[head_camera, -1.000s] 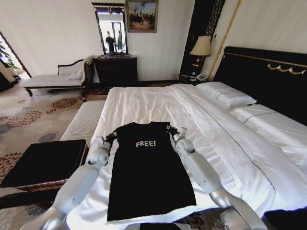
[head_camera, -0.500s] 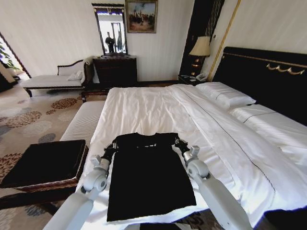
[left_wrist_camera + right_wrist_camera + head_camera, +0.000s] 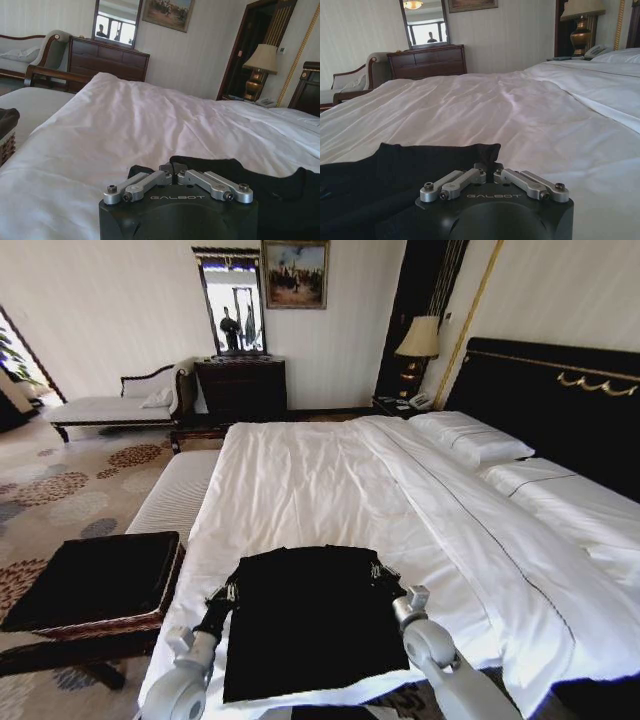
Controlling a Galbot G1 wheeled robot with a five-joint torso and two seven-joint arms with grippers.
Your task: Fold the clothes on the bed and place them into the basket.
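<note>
The black T-shirt (image 3: 305,615) lies on the white duvet near the foot of the bed (image 3: 330,480), its upper part doubled toward the robot so that no lettering shows and the fold forms a straight far edge; a grip at each end of that doubled edge is what keeps the layer level, which I judge to be the reason both arms work together. The left gripper (image 3: 228,592) sits at the shirt's left side and the right gripper (image 3: 385,576) at its right, each low over the duvet; in the left wrist view the left gripper (image 3: 173,172) has its fingers drawn together with dark cloth bunched at their tips, and in the right wrist view the right gripper (image 3: 488,170) looks the same, clenched at the corner of the black fabric (image 3: 410,175); the tips themselves are partly hidden by the gripper bodies, so the pinch on the T-shirt is probable, not certain. The basket (image 3: 95,580), brown wicker with a dark lining, stands on the bench at the foot of the bed on the robot's left, well placed to receive the garment; the fold looks only partly done, and nothing lies in the basket yet.
</note>
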